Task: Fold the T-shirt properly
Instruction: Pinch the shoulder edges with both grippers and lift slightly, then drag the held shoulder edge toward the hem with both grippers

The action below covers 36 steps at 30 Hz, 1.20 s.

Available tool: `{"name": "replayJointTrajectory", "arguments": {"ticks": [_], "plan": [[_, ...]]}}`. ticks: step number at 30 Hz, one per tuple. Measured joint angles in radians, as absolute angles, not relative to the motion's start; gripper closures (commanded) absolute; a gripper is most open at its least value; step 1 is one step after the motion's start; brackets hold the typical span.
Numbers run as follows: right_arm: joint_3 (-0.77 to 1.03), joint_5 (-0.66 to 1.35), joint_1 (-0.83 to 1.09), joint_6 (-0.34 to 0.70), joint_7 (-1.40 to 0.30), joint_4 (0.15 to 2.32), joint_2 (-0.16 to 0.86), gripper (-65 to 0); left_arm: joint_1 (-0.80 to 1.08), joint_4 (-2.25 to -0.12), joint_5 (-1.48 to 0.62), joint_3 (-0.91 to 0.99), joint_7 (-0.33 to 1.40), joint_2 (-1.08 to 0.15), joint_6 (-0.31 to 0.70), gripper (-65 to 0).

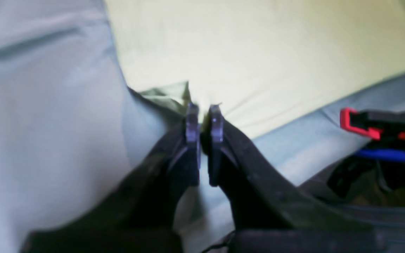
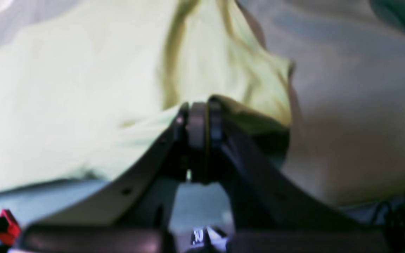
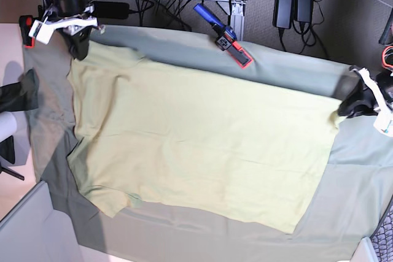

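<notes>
The pale yellow-green T-shirt (image 3: 202, 145) lies spread almost flat on the grey-green tablecloth (image 3: 295, 72). In the base view my right gripper (image 3: 78, 53) is at the shirt's far left corner, and my left gripper (image 3: 339, 111) is at its far right corner. In the left wrist view the left gripper (image 1: 202, 114) is shut on a corner of the T-shirt (image 1: 276, 52). In the right wrist view the right gripper (image 2: 202, 116) is shut with a thin layer of the T-shirt (image 2: 65, 105) pinched between its fingers, and the cloth bunches into folds just beyond them.
A red, black and blue clamp (image 3: 228, 41) holds the tablecloth at the far edge, and it also shows in the left wrist view as the clamp (image 1: 374, 128). A second red clamp (image 3: 26, 32) sits at the far left corner. Cables and power adapters (image 3: 288, 1) lie behind the table.
</notes>
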State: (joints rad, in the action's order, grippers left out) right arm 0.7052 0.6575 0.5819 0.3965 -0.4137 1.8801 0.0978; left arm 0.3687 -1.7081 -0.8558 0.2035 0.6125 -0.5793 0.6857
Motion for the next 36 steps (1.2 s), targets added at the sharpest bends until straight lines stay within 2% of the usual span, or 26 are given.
{"name": "replayJointTrajectory", "arguments": {"ticks": [4,11,19,25,31,36], "plan": [[0.705,0.640,0.517,0.397,-0.419,1.879,0.099,0.0,0.365,-1.708,-0.786,0.191,0.515,-0.579,0.685,0.0],[0.705,0.575,0.360,0.397,-0.422,1.852,0.100,0.0,0.221,-1.630,-0.723,0.179,0.509,-0.535,0.690,0.0],[0.664,0.537,0.205,0.395,-0.420,1.686,0.106,0.0,0.060,-1.438,-0.687,0.054,0.522,-0.490,0.689,0.0],[0.617,0.502,0.118,0.395,-0.416,1.604,0.108,0.0,-0.035,-1.377,-0.674,0.046,0.515,-0.485,0.689,0.0],[0.566,0.440,0.033,0.395,-0.394,1.518,0.118,0.0,-0.064,-1.352,-0.674,0.038,0.516,-0.482,0.690,-10.7],[0.518,0.406,-0.054,0.395,-0.393,1.427,0.162,0.0,-0.064,-1.352,-0.646,0.036,0.505,-0.482,0.689,-11.1]]}}
